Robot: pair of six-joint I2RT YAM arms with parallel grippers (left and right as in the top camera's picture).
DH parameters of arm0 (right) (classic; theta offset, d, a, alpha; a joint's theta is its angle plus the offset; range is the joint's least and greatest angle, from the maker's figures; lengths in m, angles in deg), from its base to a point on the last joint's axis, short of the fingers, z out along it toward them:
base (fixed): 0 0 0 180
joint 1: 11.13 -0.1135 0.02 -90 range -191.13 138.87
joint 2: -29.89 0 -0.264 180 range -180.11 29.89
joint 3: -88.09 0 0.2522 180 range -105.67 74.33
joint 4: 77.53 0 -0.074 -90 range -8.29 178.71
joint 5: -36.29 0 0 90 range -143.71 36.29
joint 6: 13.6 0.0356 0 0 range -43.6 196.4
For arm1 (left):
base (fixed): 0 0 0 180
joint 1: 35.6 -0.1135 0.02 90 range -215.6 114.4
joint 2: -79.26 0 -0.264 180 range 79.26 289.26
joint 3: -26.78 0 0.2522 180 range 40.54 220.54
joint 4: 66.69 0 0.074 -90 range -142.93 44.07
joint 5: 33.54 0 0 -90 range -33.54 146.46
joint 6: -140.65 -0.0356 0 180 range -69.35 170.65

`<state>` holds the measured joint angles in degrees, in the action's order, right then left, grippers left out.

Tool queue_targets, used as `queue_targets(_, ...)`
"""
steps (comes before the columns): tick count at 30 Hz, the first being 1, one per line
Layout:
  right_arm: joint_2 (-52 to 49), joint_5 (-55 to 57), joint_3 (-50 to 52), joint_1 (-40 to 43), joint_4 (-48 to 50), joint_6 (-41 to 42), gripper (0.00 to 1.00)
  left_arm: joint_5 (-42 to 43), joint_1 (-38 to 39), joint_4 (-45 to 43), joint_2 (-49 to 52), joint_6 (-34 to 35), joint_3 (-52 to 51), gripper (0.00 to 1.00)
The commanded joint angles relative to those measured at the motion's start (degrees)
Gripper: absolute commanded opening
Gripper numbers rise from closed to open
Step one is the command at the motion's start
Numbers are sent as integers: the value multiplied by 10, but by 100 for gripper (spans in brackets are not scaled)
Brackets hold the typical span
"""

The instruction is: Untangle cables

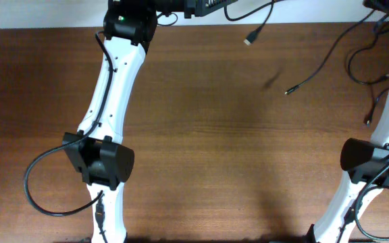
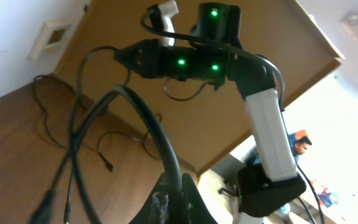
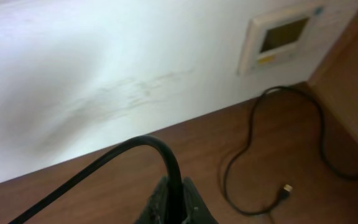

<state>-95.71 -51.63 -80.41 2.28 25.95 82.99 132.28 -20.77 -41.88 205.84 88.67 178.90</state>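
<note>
My left gripper (image 2: 178, 200) is shut on a black cable (image 2: 143, 118) that arches up and left from the jaws. My right gripper (image 3: 174, 205) is shut on a black cable (image 3: 123, 152) that curves up and off to the left. In the overhead view a cable with a yellowish plug (image 1: 248, 40) hangs near the left arm's head at the top edge. A second cable with a small plug end (image 1: 288, 91) runs up to the right. Looped cables (image 1: 373, 81) lie at the far right. The right wrist view shows a thin loop with a yellow-tipped plug (image 3: 286, 188) on the table.
The wooden table (image 1: 215, 148) has the left arm (image 1: 110, 88) reaching from the front left to the top. The right arm (image 1: 383, 155) stands along the right edge. A thick black arm wire (image 1: 36, 192) loops at the front left. A wall panel (image 3: 281, 37) is behind.
</note>
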Motion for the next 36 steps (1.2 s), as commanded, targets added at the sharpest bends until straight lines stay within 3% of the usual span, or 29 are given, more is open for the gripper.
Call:
queue_targets(1, -15, 14, 5, 10, -3, -6, 4, -124, 31, 99, -1, -129, 2, 0)
queue_targets(5, -15, 14, 5, 10, 1, -6, 4, -310, 99, 199, 0, -217, 2, 0)
queue_targets(10, -15, 16, 5, 10, 6, -6, 4, -526, 173, 228, 0, -240, 2, 0)
queue_targets(11, -15, 16, 5, 11, 7, -6, 4, -560, 182, 235, 0, -240, 2, 23)
queue_targets(12, -15, 17, 5, 13, 7, -6, 4, -588, 188, 241, 0, -240, 2, 74)
queue_targets(13, -15, 16, 5, 16, 7, -6, 4, -608, 191, 246, 0, -240, 2, 99)
queue_targets(23, -16, 16, 24, 58, 60, -6, 4, -643, 144, 297, -64, -246, 2, 99)
queue_targets(29, -38, 6, 77, 56, 149, -5, 4, -684, 142, 349, -113, -257, 2, 99)
queue_targets(36, -55, -6, 96, 18, 154, -1, 4, -733, 141, 400, -119, -262, 2, 99)
